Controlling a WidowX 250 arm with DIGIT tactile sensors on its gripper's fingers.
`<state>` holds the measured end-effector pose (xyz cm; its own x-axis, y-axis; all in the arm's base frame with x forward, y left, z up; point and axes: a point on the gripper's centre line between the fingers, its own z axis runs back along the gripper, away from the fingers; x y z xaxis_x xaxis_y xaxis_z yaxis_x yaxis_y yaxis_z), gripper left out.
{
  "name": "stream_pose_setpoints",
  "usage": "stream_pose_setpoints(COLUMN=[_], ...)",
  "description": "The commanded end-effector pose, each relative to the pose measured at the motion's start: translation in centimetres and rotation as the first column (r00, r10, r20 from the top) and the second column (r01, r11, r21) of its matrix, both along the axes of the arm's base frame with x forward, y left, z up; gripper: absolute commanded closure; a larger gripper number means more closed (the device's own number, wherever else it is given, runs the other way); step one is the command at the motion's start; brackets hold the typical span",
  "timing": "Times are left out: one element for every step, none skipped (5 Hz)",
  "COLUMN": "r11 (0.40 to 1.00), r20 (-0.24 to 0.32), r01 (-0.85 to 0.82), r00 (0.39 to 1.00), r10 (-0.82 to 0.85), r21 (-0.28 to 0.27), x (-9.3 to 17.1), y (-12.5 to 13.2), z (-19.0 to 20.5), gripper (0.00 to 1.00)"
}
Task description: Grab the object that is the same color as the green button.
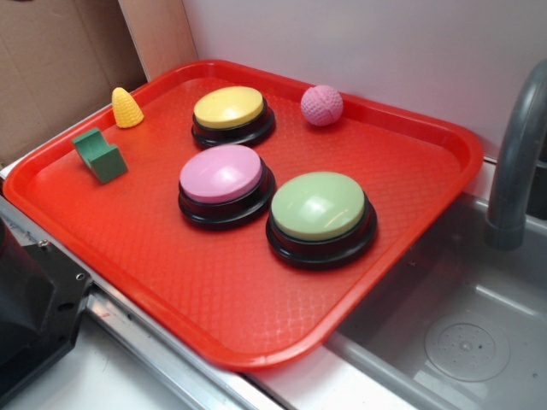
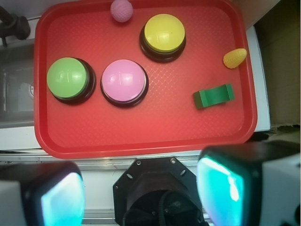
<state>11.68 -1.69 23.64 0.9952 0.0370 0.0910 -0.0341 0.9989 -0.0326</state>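
A red tray (image 1: 410,248) held a pink-domed button (image 1: 224,184), a yellow-domed button (image 1: 231,114), a pink ball (image 1: 321,105) and a yellow corn-shaped cone (image 1: 126,108). Beside it lay a grey sink (image 1: 461,342) with a faucet (image 1: 517,162).

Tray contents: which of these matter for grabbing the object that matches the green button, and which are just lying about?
Belongs to the job:
- green block, the matching object
- green button, the colour reference
- gripper, open, above the tray's near edge

Just lying about:
- pink button
- yellow button
- yellow corn cone
- pink ball
- red tray
- sink
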Motion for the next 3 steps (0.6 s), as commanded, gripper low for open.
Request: stream_pose_setpoints(r11=[1.000,0.972,0.884], r20=[0.000,-0.043,-0.068], r01=[0.000,-0.231,-0.461], r00=[1.000,0.972,0.882], r10=[0.000,0.233,0.466], r21=[0.000,0.048,0.082], x=[0.0,3.3,5.0], y=[0.0,5.0,10.4], z=[0.0,-4.4,-8.0], gripper=[0.00,0.00,0.00])
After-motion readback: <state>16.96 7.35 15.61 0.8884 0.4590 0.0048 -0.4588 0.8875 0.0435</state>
